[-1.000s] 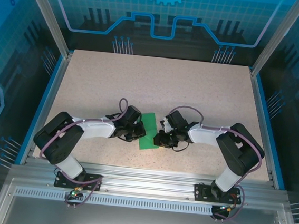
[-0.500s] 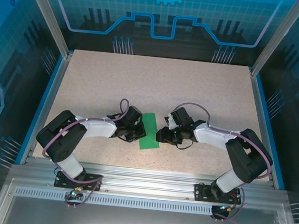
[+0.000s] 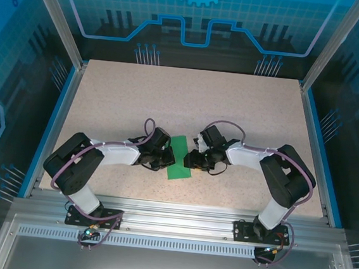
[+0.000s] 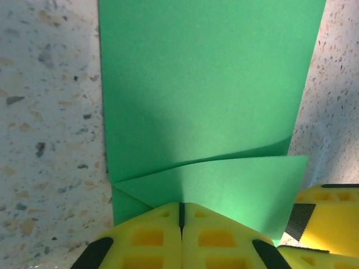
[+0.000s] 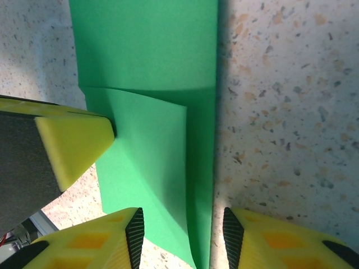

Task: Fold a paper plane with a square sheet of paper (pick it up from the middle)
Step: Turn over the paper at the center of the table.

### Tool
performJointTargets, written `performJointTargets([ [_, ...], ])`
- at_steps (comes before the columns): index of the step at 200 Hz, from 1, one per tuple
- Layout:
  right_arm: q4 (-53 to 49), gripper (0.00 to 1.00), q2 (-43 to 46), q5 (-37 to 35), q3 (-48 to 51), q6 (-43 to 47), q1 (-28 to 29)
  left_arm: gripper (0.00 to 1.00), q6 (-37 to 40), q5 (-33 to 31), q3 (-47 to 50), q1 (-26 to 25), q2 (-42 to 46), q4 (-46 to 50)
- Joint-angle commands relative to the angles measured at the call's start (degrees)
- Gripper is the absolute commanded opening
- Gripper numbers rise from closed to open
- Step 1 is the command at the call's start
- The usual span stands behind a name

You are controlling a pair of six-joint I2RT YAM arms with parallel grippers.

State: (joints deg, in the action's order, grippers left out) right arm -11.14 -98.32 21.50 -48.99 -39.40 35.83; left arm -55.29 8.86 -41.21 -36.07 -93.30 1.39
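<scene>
On the left, the left gripper (image 3: 162,159) is seen clamped shut, its yellow fingertips (image 4: 151,224) squeezed together right at the near end of the thin bright-green matte paper sheet (image 3: 179,158). Whether any paper is actually pinched can't be told, tbh. The sheet is laid flat on the speckled beige tabletop (image 3: 233,108), front-middle, folded into a long strip with one loose flap (image 4: 224,185) turned over it. On the right, the right gripper (image 5: 182,235) is held open, jaws set either side of the sheet's long edge.
</scene>
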Motion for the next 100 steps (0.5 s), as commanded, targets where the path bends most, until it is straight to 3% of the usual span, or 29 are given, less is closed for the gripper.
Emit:
performJointTargets([
  [1,-0.8,0.44,-1.7,1.4,-0.8,0.7,-0.8,0.07,1.2,0.6,-0.6,-0.4,1.8,2.1],
  [48,2.1,0.34,-1.6,4.7,-0.1,0.0,0.6,0.07,1.1,0.7,-0.5,-0.4,1.8,2.0],
  [100,4.4,0.33,-0.8,4.8,1.8,-1.1,0.7,0.07,0.9,0.6,-0.3,-0.3,2.1,2.1],
])
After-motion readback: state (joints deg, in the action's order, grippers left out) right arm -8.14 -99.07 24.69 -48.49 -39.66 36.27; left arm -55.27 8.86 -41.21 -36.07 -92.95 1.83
